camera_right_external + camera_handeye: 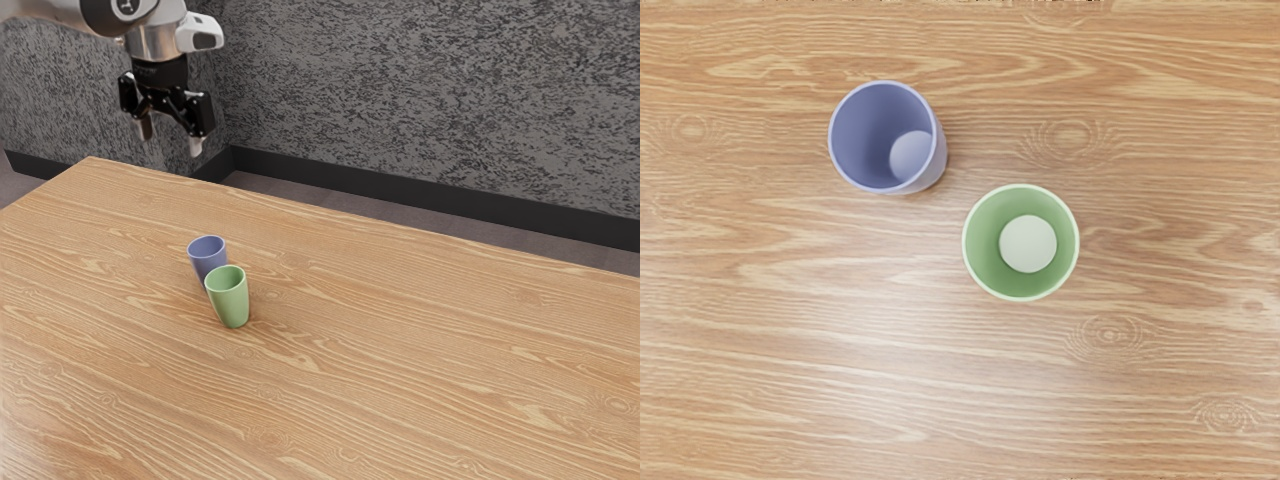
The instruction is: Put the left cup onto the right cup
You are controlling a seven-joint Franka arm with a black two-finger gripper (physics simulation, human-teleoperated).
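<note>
gripper hangs high above the table, jaws spread, nothing between them, no contact with anything. both cups stand upright, mouths up, well below the jaws. judging by the wrist view, which looks straight down into them, they are roughly under the hand. purple cup is the left one, i.e. the thing to lift. green cup is the right one, the target. green's floor shows centred in its rim, so it lies nearly on the camera axis. purple's floor shows shifted toward one wall, so it lies further off axis. judgement: the high, open, downward-pointing pose suits a survey before approach. task not begun, purple not yet gripped, and a descent is needed first. the cups are close. a strip of bare wood shows between the rims in the wrist view, so they are apart, not touching. that narrow gap matters: a finger going down on purple's side nearest green could knock green, so the jaws are better straddling purple across the other axis. hard to make out: in the exterior view green stands in front of purple's lower part and covers it, so the gap cannot be read there. the arm above the wrist is cut off by the frame edge. the cups' outer walls are mostly hidden from above, so i cannot tell their taper, or whether purple will seat on green or nest in it.
</note>
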